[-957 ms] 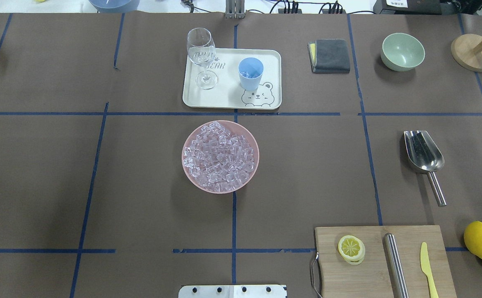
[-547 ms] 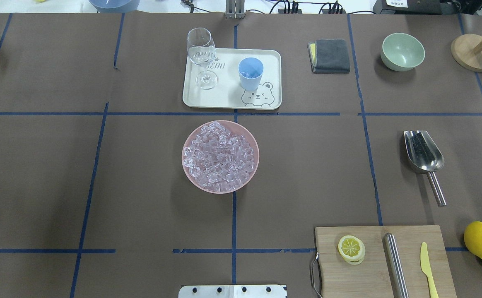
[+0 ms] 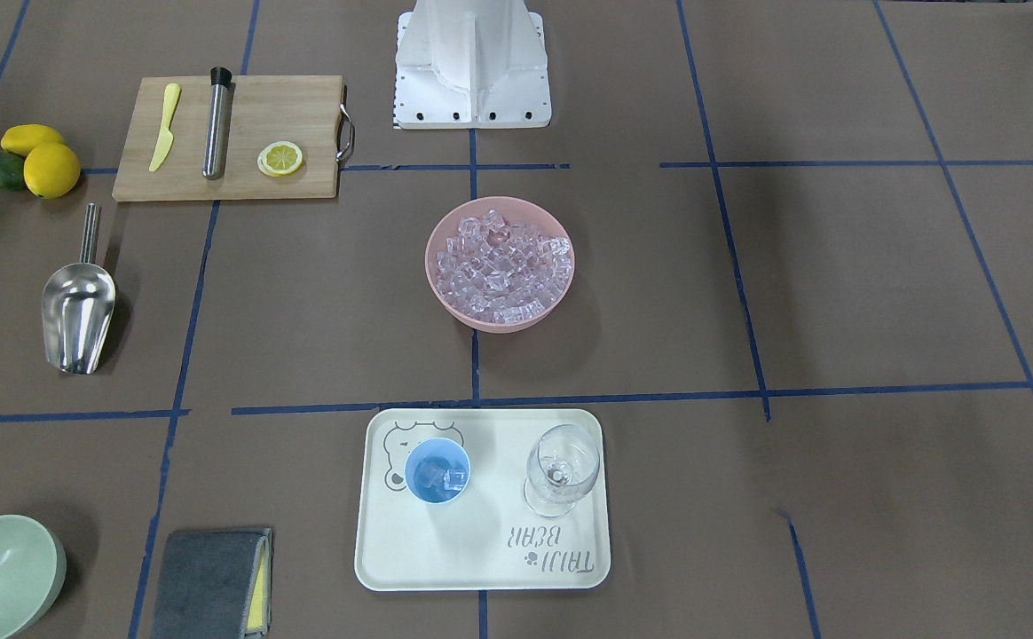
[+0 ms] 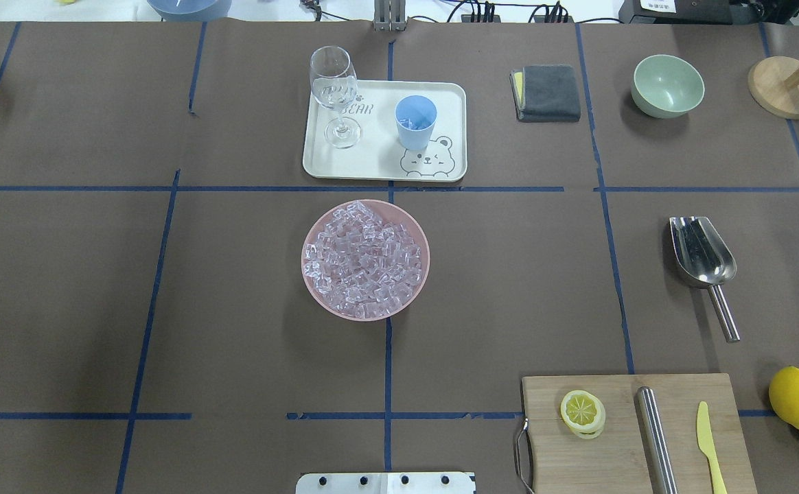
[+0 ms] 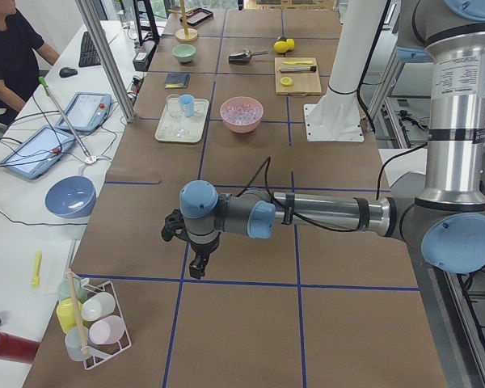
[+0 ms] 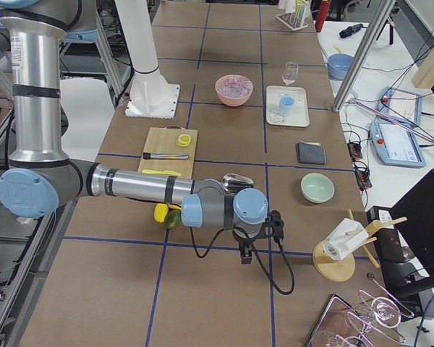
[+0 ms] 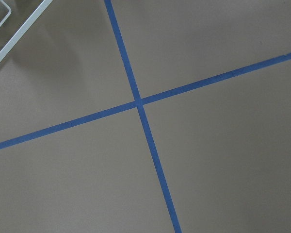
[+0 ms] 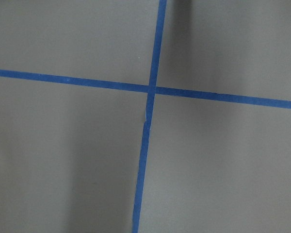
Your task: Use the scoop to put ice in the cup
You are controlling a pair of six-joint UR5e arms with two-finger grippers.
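The ice point(image 4: 365, 259) is heaped in a pink bowl point(image 4: 310, 274) at the table's middle; it also shows in the front-facing view point(image 3: 500, 264). The light-blue cup point(image 4: 415, 122) stands upright on a cream tray point(image 4: 379, 168) and holds a few cubes point(image 3: 437, 477). The steel scoop point(image 4: 703, 264) lies alone on the table at the right, trough away from the robot. My left gripper point(image 5: 196, 267) hangs over bare table far off to the left. My right gripper point(image 6: 246, 254) hangs far off to the right. Neither holds the scoop. Both are open.
A wine glass point(image 4: 334, 89) stands on the tray beside the cup. A cutting board point(image 4: 619, 446) with a lemon slice point(image 4: 582, 412), steel cylinder point(image 4: 655, 439) and yellow knife point(image 4: 708, 439) lies near right. Lemons point(image 4: 796, 398), a green bowl point(image 4: 668, 86) and a grey cloth point(image 4: 549, 92) are also right.
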